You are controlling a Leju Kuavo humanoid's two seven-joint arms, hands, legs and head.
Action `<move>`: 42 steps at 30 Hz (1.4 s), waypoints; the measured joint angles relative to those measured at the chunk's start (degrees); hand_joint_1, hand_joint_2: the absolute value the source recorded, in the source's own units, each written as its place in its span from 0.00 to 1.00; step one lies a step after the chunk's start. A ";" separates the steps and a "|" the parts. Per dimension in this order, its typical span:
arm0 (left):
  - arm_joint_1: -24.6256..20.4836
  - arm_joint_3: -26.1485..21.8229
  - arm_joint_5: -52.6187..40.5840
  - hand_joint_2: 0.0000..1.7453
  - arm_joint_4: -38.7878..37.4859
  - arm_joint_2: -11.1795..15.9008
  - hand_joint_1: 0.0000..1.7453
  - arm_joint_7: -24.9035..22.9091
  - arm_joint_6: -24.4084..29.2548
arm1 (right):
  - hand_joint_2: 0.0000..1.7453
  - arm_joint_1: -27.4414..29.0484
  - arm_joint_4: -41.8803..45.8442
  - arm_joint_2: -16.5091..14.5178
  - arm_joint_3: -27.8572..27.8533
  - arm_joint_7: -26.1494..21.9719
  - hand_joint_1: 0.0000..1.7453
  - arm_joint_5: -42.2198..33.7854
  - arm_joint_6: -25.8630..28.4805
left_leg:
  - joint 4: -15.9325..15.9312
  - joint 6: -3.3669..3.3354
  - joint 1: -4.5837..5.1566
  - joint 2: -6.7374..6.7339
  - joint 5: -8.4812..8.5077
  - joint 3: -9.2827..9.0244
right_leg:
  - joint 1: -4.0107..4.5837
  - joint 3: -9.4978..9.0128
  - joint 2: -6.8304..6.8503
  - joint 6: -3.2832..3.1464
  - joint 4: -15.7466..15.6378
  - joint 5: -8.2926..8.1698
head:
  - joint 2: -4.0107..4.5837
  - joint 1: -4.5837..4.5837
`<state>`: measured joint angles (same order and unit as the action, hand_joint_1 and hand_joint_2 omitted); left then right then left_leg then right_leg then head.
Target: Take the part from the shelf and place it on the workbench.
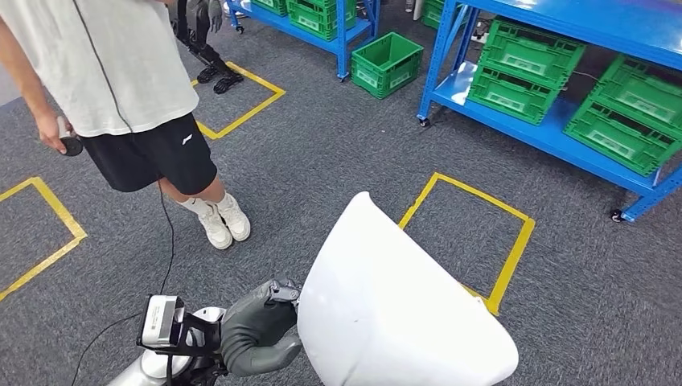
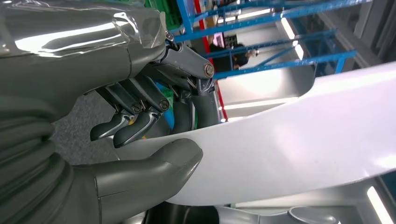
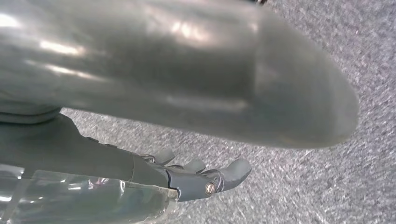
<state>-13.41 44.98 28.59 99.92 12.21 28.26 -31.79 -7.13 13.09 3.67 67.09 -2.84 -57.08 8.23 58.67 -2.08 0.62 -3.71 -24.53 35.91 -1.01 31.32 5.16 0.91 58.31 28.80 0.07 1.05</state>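
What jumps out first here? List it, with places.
A big curved white part fills the lower middle of the head view, gripped at its edge by the left hand. A person stands upper left on grey carpet; green crates sit on blue shelving upper right.

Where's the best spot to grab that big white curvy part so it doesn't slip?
Probably its thin edge, from the side. The white part is a broad, smooth curved shell, too wide to wrap around, so only the rim fits between thumb and fingers. The left robot hand grips it that way, thumb on one face, fingers on the other.
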 joint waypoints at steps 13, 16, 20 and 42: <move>0.89 0.10 0.83 1.00 -0.90 -1.27 1.00 2.02 0.05 | 0.00 2.16 0.00 1.85 -1.17 -0.77 0.00 1.35 1.95 | -2.25 -0.72 -0.17 9.59 0.81 -1.89 | -0.59 3.86 -6.82 2.37 4.13 -0.04 | 0.00 -0.51; 1.64 -0.13 0.90 1.00 -1.15 -1.35 1.00 3.16 0.10 | 0.00 2.85 0.00 2.39 -1.17 -0.72 0.00 1.48 2.43 | -1.57 0.15 -0.04 11.14 0.31 -1.48 | -0.37 1.64 -8.20 1.07 -0.38 -1.98 | 0.00 -0.51; 2.56 -0.65 0.93 1.00 -1.18 -1.22 1.00 4.17 -0.21 | 0.00 3.36 0.36 2.66 -1.17 -0.81 0.00 2.02 3.84 | 1.61 1.06 -0.38 8.78 -1.68 0.17 | -0.70 0.98 -6.20 -0.50 -0.82 -2.21 | 0.00 -0.29; 6.70 -3.98 -0.74 1.00 -0.68 -1.63 1.00 3.61 1.64 | 0.00 4.83 2.71 3.86 -1.01 0.36 0.00 2.34 5.52 | -2.14 -0.76 -0.26 8.32 -0.16 -2.78 | -0.01 6.10 -5.36 0.96 10.54 3.09 | 0.00 -0.74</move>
<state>-6.71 41.00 27.85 99.24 10.58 31.87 -30.15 -2.30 15.80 7.53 66.08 -2.48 -54.74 13.75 56.53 -2.84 0.36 4.61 -24.69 33.13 -1.01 37.42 -0.20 1.87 68.85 31.90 0.07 0.32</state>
